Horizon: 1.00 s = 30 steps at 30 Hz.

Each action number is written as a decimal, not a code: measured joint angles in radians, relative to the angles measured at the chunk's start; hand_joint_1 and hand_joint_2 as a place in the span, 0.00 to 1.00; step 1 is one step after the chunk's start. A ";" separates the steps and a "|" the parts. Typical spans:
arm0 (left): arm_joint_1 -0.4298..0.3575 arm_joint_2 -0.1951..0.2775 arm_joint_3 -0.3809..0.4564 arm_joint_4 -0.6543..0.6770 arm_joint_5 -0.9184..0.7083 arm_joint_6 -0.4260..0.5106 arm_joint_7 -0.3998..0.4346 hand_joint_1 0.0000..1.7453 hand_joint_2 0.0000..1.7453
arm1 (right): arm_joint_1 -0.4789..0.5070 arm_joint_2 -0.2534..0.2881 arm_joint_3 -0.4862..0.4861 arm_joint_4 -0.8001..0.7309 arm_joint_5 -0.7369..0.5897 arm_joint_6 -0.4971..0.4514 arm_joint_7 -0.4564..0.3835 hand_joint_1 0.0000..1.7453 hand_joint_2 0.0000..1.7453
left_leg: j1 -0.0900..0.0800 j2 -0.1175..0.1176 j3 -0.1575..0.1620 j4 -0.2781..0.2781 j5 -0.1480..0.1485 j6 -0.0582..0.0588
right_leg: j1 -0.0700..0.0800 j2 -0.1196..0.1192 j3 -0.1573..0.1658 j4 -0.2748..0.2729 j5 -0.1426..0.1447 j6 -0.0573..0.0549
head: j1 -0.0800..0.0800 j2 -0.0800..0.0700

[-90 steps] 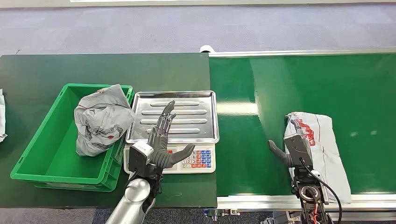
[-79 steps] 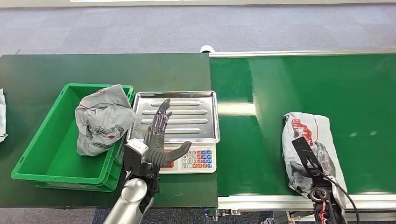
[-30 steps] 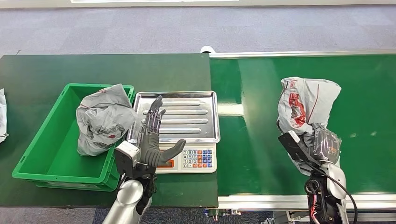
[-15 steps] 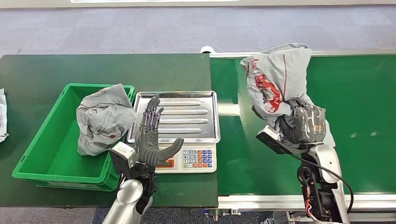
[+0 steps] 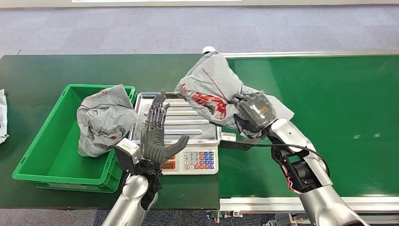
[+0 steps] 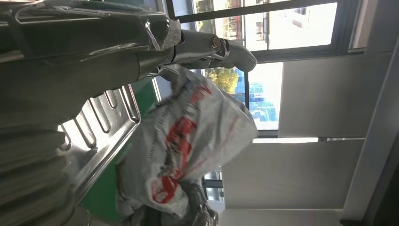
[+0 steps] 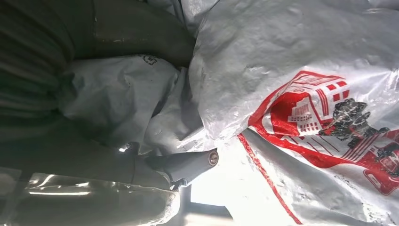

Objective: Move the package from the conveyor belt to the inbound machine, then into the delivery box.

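Package (image 5: 211, 89), gripped by the right hand (image 5: 253, 113), is held over the scale tray (image 5: 188, 123) beside the spread left hand (image 5: 154, 136).

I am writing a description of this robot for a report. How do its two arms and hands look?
Both arms are silver metal tubes. The left hand has dark grey fingers and a white-grey wrist block. The right hand is dark under a clear plastic cover, and a black cable loops beside its exposed elbow joint.

Little legible txt; package (image 5: 211, 92) red print unreadable, scale (image 5: 200, 160) key digits readable.
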 joint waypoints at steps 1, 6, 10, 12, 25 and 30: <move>-0.005 0.000 -0.004 0.007 0.002 0.000 0.000 0.00 1.00 | -0.020 0.002 0.030 0.024 -0.007 0.021 -0.006 1.00 1.00 | 0.000 0.000 0.000 0.000 0.000 0.000 | 0.000 0.000 0.000 0.000 0.000 0.000 | 0.000 0.000; -0.022 0.000 -0.024 0.033 0.012 -0.004 -0.001 0.00 1.00 | -0.099 0.007 0.152 0.123 -0.055 0.125 -0.041 1.00 1.00 | 0.000 -0.001 -0.001 0.000 0.000 0.000 | -0.001 0.000 0.000 0.000 0.000 0.000 | 0.000 0.000; -0.028 0.000 -0.041 0.049 0.013 -0.008 -0.001 0.00 1.00 | -0.149 0.024 0.221 0.196 -0.106 0.193 -0.053 1.00 1.00 | 0.000 -0.001 -0.001 0.000 0.000 0.000 | 0.000 0.000 -0.001 0.000 0.000 0.000 | 0.000 0.000; -0.029 0.000 -0.049 0.056 0.013 -0.009 -0.001 0.00 1.00 | -0.168 0.040 0.250 0.231 -0.121 0.214 -0.055 1.00 1.00 | 0.000 -0.001 -0.001 0.000 0.000 0.000 | 0.000 0.000 -0.001 0.000 0.000 0.000 | 0.000 0.000; -0.035 -0.003 -0.062 0.076 0.013 -0.016 -0.001 0.00 1.00 | -0.230 0.096 0.325 0.350 -0.163 0.203 -0.072 1.00 1.00 | 0.000 0.000 -0.001 0.000 0.000 0.000 | 0.000 0.000 -0.001 0.000 0.000 0.000 | 0.000 0.000; -0.038 -0.007 -0.073 0.079 0.019 -0.021 -0.001 0.00 1.00 | -0.247 0.135 0.329 0.395 -0.227 0.085 -0.107 1.00 1.00 | 0.000 0.001 0.000 0.000 0.000 0.000 | 0.000 0.000 -0.001 0.000 0.000 0.000 | 0.000 0.000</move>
